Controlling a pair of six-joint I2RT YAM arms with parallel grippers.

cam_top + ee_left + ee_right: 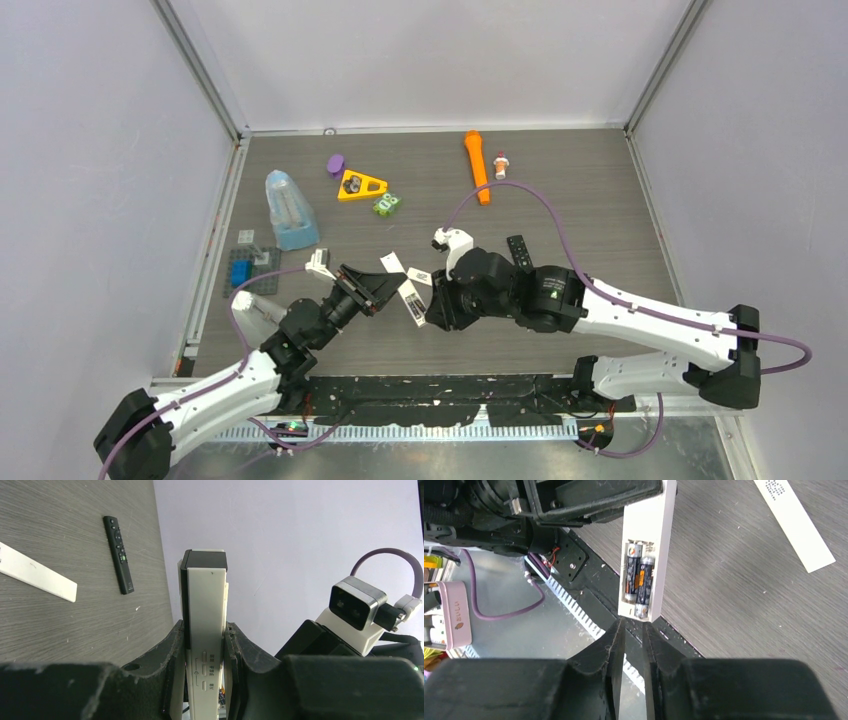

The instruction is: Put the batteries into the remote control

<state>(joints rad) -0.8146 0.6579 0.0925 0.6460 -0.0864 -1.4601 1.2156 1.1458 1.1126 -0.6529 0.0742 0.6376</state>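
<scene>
My left gripper is shut on the white remote control and holds it above the table, its dark end away from the wrist. In the right wrist view the remote shows its open compartment with two batteries lying side by side inside. My right gripper is just off the remote's near end, jaws a narrow gap apart with nothing between them.
A white strip lies on the table behind the remote. A black remote lies further right. At the back are an orange flashlight, a small bottle, a yellow triangle and a clear blue container.
</scene>
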